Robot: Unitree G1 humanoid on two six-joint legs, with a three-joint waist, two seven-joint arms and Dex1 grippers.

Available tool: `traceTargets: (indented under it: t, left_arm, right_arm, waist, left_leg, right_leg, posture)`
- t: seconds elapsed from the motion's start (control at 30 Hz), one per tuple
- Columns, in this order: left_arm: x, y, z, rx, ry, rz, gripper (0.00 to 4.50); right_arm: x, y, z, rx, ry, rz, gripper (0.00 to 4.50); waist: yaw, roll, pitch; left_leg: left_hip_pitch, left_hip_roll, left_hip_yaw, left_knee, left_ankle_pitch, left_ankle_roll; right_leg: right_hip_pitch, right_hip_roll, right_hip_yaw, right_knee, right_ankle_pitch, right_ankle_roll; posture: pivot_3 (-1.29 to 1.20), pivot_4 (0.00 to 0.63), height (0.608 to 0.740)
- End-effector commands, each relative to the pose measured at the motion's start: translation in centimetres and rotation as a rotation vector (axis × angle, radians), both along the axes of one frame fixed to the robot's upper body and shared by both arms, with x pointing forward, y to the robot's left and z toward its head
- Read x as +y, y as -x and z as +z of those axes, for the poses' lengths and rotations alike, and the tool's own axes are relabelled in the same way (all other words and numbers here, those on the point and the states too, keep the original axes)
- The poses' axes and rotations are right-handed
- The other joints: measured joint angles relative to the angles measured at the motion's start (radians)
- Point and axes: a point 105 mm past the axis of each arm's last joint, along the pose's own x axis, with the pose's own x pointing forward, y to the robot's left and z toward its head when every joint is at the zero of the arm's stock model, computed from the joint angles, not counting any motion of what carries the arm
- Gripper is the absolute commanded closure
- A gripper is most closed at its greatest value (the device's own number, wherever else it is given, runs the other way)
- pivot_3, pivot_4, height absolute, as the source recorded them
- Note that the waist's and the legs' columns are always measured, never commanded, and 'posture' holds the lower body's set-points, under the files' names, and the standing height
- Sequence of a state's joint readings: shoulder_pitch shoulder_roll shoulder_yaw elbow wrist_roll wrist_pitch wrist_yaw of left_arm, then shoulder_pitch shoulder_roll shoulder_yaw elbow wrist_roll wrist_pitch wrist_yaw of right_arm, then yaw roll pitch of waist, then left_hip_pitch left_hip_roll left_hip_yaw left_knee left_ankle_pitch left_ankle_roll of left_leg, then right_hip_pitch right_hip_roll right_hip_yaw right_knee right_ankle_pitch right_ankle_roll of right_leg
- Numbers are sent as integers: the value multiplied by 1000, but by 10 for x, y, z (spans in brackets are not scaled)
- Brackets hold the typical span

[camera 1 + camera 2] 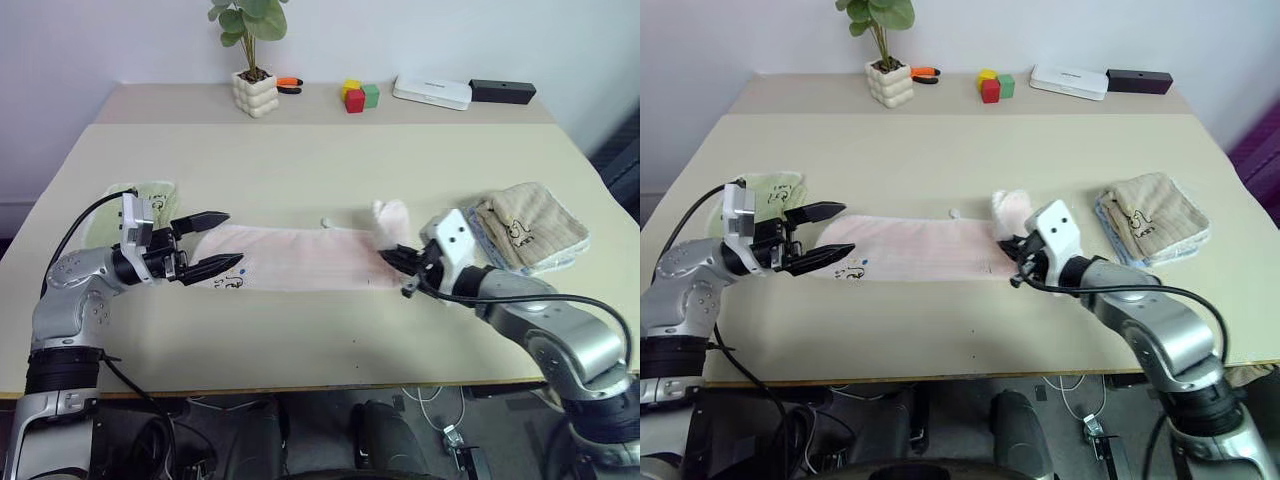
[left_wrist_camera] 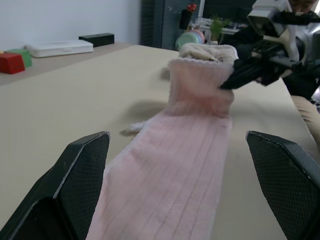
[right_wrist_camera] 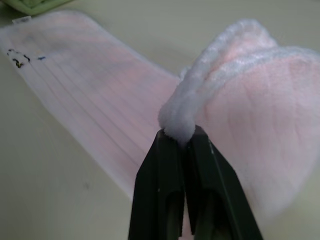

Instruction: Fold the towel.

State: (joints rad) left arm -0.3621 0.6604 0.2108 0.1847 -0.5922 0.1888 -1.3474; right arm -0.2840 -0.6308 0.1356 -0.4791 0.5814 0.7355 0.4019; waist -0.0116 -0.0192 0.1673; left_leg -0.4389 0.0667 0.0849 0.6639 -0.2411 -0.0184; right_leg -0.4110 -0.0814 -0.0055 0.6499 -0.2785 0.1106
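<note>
Pink towel point(image 1: 300, 257) lies mid-table as a long narrow strip parallel to the table's front edge, so the lengthwise fold looks done; the end-to-end fold is just starting. Right gripper point(image 1: 400, 258) is clamped on the towel's right end, lifting it. Left gripper point(image 1: 208, 243) has fingers spread wide over the towel's left end, holding nothing.

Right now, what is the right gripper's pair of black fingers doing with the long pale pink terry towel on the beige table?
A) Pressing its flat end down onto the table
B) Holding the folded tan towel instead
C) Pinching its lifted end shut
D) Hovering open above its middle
C: the right gripper has its fingers closed on a bunched fold at the raised end of the pale pink towel, while the left gripper stands open at the other end.
</note>
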Motion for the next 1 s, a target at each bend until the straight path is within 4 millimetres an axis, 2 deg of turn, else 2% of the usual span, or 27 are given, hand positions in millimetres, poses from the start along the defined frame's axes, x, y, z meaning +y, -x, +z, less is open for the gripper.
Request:
traceTargets:
  t: [0.03, 0.23, 0.37, 0.83, 0.93, 1.0]
  left_arm:
    - [-3, 4, 9, -40, 3, -9, 0]
    - [-3, 9, 9, -38, 2, 3, 0]
    - [0, 11, 9, -40, 0, 22, 0]
    - [-3, 11, 8, -38, -5, 21, 0]
    - [-4, 10, 7, -35, 2, 18, 0]
    - [-9, 10, 7, -32, 10, 1, 0]
  right_arm:
    - [17, -8, 4, -30, -9, 40, 4482]
    - [51, -14, 2, -11, -64, 111, 4482]
    - [71, 0, -12, 36, -52, 202, 4482]
    - [93, 4, -13, 9, -61, 271, 4482]
    - [97, 6, -11, 11, -78, 282, 3601]
    - [97, 7, -9, -5, -72, 288, 2615]
  waist:
    - [0, 0, 0]
    - [0, 0, 0]
    - [0, 0, 0]
    - [-1, 0, 0]
    - [-1, 0, 0]
    - [0, 0, 0]
  left_leg:
    - [0, 0, 0, 0, 0, 0]
    - [-1, 0, 0, 0, 0, 0]
    - [-1, 0, 0, 0, 0, 0]
    - [-1, 0, 0, 0, 0, 0]
    - [-1, 0, 0, 0, 0, 0]
    - [-1, 0, 0, 0, 0, 0]
  right_leg:
    - [0, 0, 0, 0, 0, 0]
    - [-1, 0, 0, 0, 0, 0]
    - [-1, 0, 0, 0, 0, 0]
    - [-1, 0, 0, 0, 0, 0]
    - [-1, 0, 0, 0, 0, 0]
    - [-1, 0, 0, 0, 0, 0]
  posture:
    - [0, 150, 735]
    - [0, 150, 735]
    - [0, 150, 735]
    - [0, 150, 735]
    - [0, 150, 735]
    - [0, 150, 735]
